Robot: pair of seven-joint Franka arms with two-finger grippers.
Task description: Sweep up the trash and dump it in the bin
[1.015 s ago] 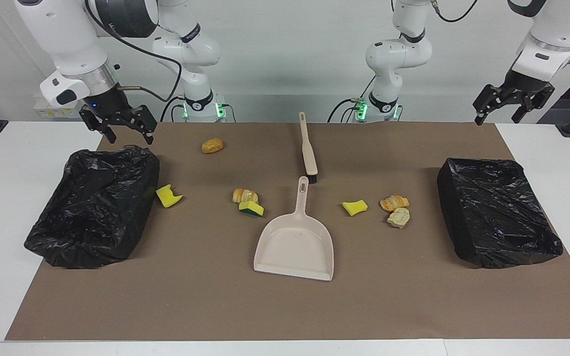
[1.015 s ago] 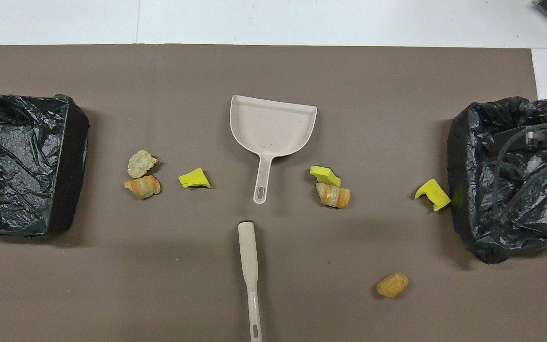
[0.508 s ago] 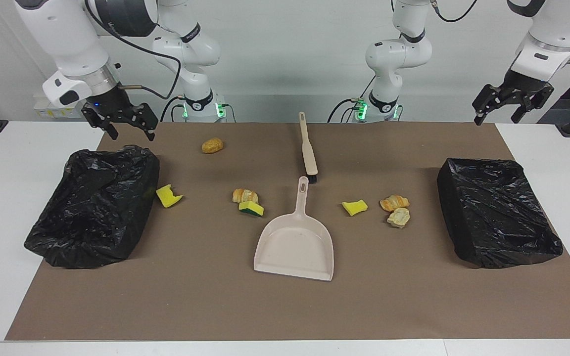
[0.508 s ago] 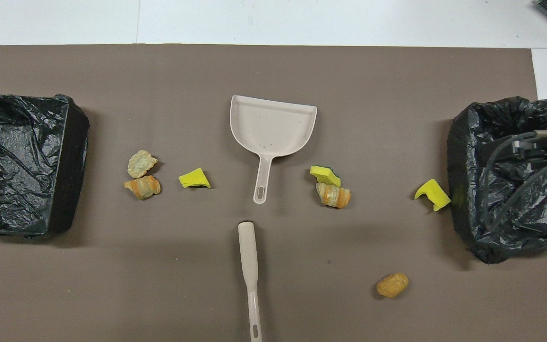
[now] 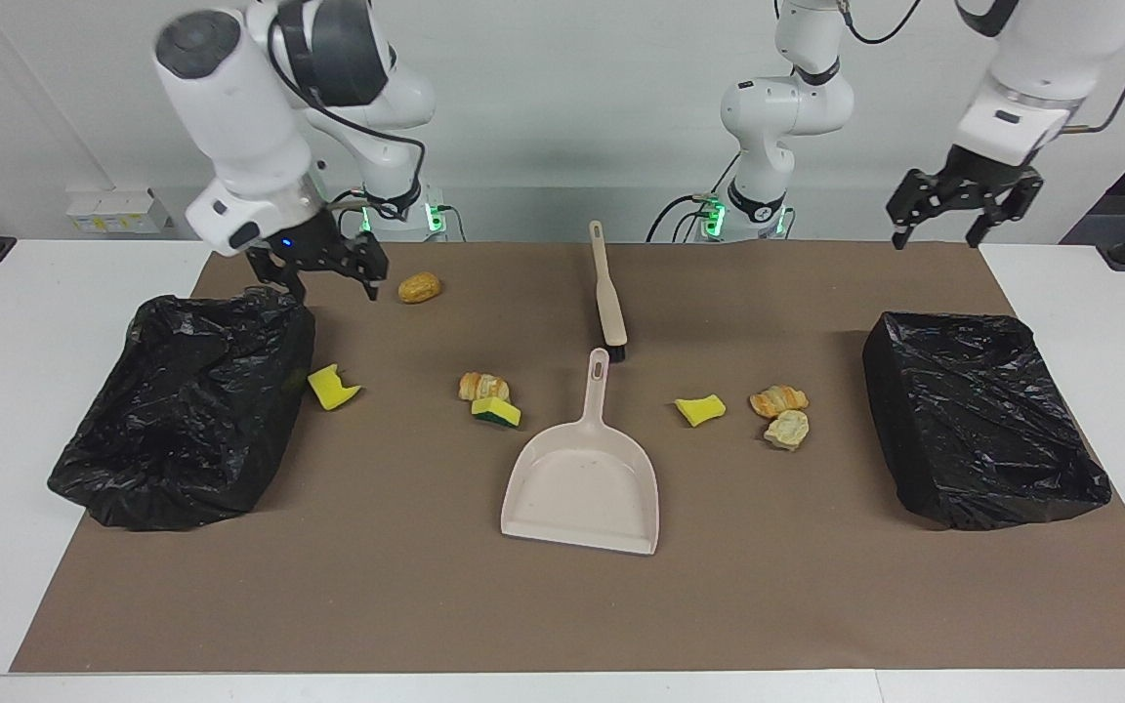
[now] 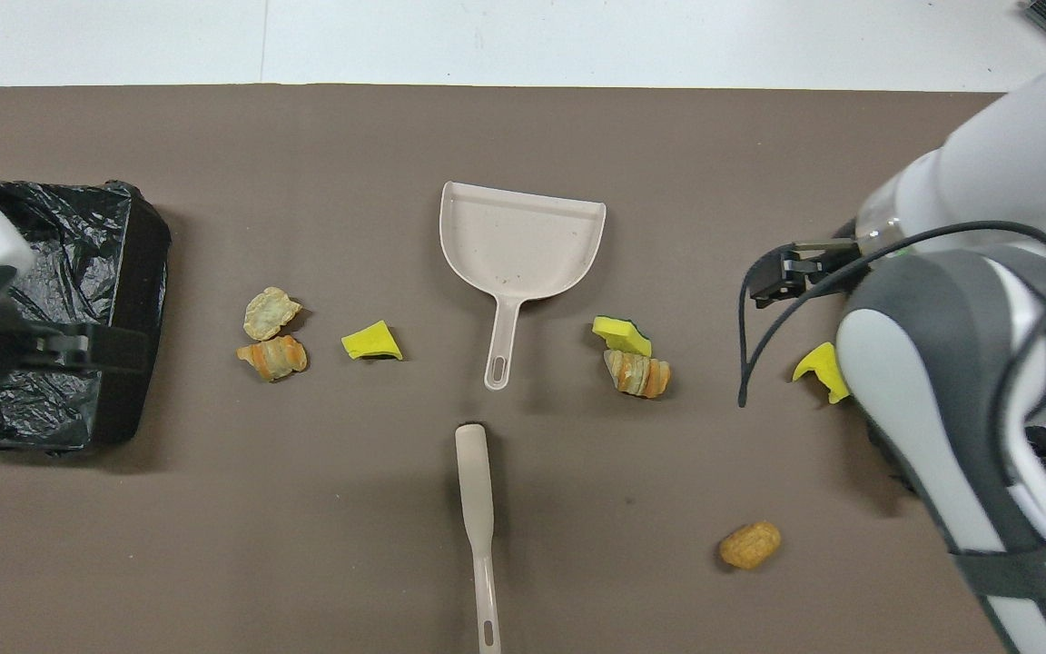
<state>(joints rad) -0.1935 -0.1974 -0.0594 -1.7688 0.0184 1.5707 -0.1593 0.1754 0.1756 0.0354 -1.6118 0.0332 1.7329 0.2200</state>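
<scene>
Trash lies scattered on the brown mat (image 5: 377, 586) of the desk (image 5: 16, 391): a yellow sponge piece (image 5: 331, 387) beside the bin (image 5: 187, 410) at the right arm's end, a pastry (image 5: 481, 385) touching a green-backed sponge (image 5: 496, 412), a bread roll (image 5: 419, 287) at 11 o'clock from the dustpan (image 5: 584, 483), another sponge piece (image 5: 700, 410), and two pastries (image 5: 779, 414) at 2 o'clock from the dustpan. The brush (image 5: 607, 293) lies at 12 o'clock. The right claw (image 5: 320, 275), fingers apart, hangs high above the mat. The left claw (image 5: 963, 207), fingers apart, hangs near the other bin (image 5: 982, 420).
</scene>
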